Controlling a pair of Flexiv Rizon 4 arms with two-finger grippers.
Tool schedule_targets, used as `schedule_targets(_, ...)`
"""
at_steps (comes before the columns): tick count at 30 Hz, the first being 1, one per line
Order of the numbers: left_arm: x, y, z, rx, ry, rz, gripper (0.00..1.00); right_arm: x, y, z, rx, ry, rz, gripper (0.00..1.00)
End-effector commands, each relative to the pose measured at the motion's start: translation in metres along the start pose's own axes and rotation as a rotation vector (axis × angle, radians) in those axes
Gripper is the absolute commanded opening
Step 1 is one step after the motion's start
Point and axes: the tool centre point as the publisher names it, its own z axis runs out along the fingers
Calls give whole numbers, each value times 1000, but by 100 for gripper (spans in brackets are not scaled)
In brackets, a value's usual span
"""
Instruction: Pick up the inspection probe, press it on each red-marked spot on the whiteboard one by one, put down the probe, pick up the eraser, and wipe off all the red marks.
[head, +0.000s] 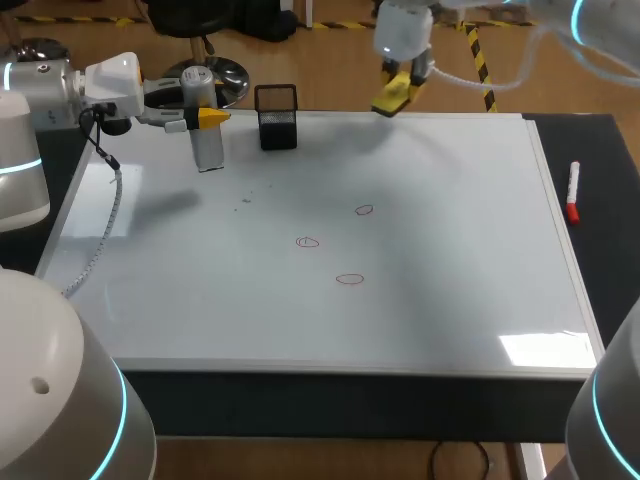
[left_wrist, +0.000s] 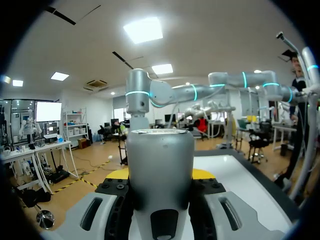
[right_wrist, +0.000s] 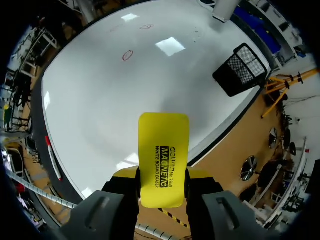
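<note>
Head view: the left end effector (head: 205, 117) is clamped round the probe (head: 206, 145), upright over the far-left corner of the whiteboard (head: 430, 200). Smooth and rigid, it is probably slippery. The right end effector (head: 400, 90) grips the light, stiff eraser (head: 392, 98) by its edges.

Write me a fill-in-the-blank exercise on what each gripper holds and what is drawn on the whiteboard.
1. The left gripper is shut on the inspection ____.
2. The eraser in the right gripper is ____ in colour.
3. The whiteboard bears ____ red marks.
Missing words: probe; yellow; three.
</note>
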Motion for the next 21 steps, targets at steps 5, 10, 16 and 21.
schedule_targets(5, 1, -1, 0, 1, -1, 2, 0, 81, -1, -40, 39, -51, 104, 0)
schedule_targets(10, 1, -1, 0, 1, -1, 2, 0, 108, -1, -43, 38, -46, 168, 0)
schedule_targets(16, 1, -1, 0, 1, -1, 2, 0, 138, 5, -43, 27, -23, 232, 0)
schedule_targets(21, 1, -1, 0, 1, -1, 2, 0, 156, 11, -42, 21, -19, 277, 0)
